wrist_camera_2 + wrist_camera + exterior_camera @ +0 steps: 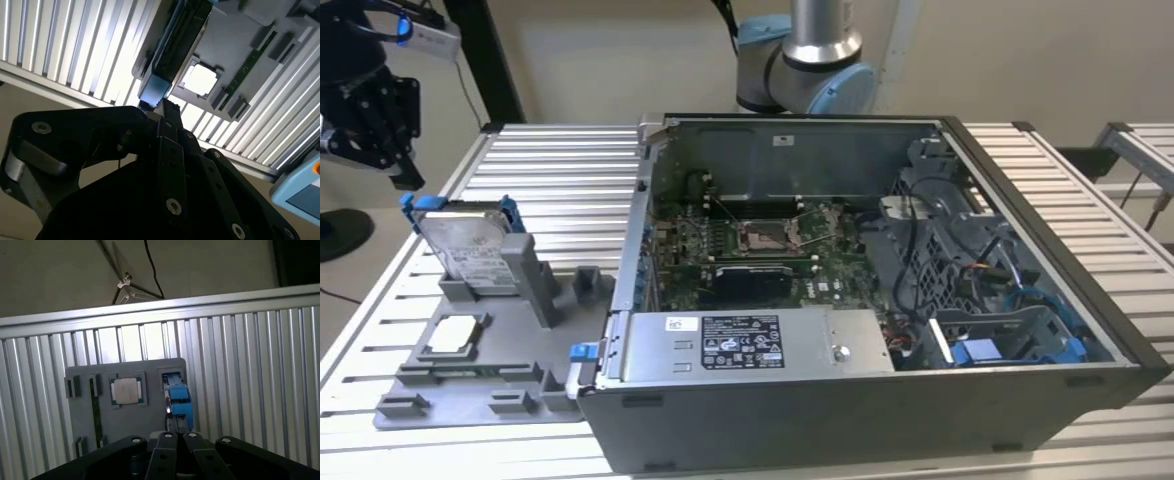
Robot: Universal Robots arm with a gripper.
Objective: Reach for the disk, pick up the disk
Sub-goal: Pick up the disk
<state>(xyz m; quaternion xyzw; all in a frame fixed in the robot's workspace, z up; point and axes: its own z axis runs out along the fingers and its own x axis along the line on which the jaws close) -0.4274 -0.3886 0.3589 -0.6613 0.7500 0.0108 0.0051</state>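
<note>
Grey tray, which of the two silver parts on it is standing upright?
The disk, the drive with blue side rails, stands on edge in a slot of the grey tray; the small square chip lies flat in its recess.

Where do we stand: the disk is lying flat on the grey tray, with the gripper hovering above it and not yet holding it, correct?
Not quite. The disk is not lying flat: the exterior view shows it standing upright on its edge in a slot of the grey tray. The rest holds: the gripper hovers above it, apart from it and not holding it.
</note>
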